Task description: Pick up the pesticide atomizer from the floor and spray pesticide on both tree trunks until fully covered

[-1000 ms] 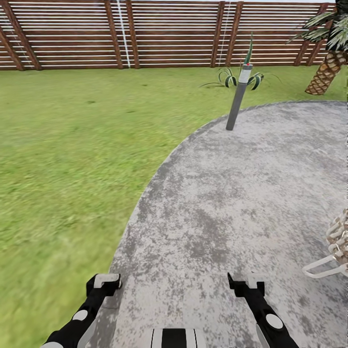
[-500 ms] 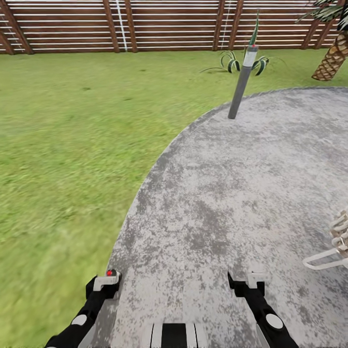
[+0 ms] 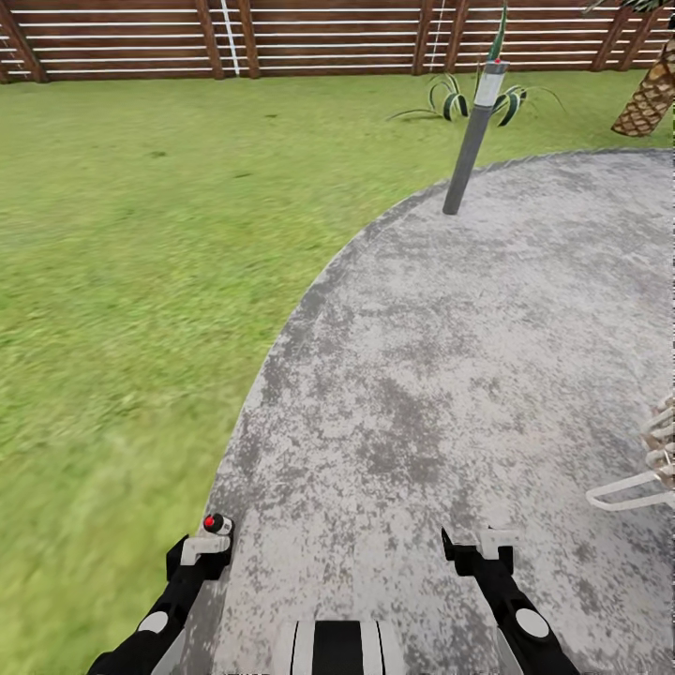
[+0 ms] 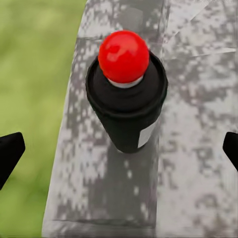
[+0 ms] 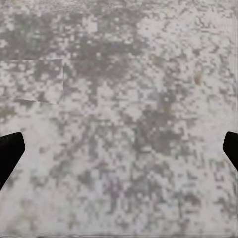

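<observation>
The pesticide atomizer (image 4: 127,94) stands upright on the mottled grey paving (image 3: 450,375), right at the paving's curved edge where it meets the lawn (image 3: 122,281). In the left wrist view its red ball top and black body sit centred between the left gripper's (image 4: 119,148) two dark fingertips (image 4: 10,151), which appear at opposite borders, set wide apart and not touching the bottle; most of each finger is cut off by the frame. A small pale label on the bottle's side is too small to read. In the head view only the red top and a sliver of black show at (image 3: 216,523), just past the left gripper (image 3: 202,546), which covers the lower body. The right gripper (image 5: 119,148) hangs over bare paving, fingertips likewise spread apart and cut at the borders, nothing between them. Further off on the paving edge stands a grey bollard (image 3: 472,141), with spiky plants (image 3: 469,94) behind it and a brown slatted fence (image 3: 281,37) along the lawn's far side. A palm trunk (image 3: 652,98) is cut by the frame, as is a pale wire-and-wicker object (image 3: 647,459) whose identity cannot be made out.
</observation>
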Controlling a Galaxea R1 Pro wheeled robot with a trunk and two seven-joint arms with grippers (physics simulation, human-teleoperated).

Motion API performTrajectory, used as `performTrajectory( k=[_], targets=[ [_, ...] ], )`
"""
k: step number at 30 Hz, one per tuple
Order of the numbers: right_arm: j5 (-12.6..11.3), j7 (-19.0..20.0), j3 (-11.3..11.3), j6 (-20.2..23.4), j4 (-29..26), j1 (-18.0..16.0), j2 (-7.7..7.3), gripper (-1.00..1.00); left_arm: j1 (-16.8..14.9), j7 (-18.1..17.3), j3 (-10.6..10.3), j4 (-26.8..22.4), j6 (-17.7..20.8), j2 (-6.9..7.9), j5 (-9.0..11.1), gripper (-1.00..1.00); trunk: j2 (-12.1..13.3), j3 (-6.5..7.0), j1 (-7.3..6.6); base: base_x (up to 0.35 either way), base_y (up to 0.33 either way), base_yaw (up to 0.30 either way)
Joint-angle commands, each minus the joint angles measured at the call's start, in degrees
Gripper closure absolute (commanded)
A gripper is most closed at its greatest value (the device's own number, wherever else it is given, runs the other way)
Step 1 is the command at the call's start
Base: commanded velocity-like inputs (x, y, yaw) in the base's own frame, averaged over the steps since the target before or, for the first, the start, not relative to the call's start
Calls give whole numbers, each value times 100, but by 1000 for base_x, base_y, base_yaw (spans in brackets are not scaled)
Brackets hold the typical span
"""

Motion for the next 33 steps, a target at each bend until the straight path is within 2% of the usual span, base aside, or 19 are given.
performTrajectory(
  k=[1, 33],
  targets=[
    [0, 0, 0, 0, 0, 0, 0, -100, 0, 0, 0, 0, 0, 1, 0, -100, 0, -1, 0, 0, 0, -203],
    [0, -6, 0, 0, 0, 0, 0, -100, 6, 0, 0, 0, -9, 2, -2, -100, 0, -1, 0, 39, 12, -8]
  ],
)
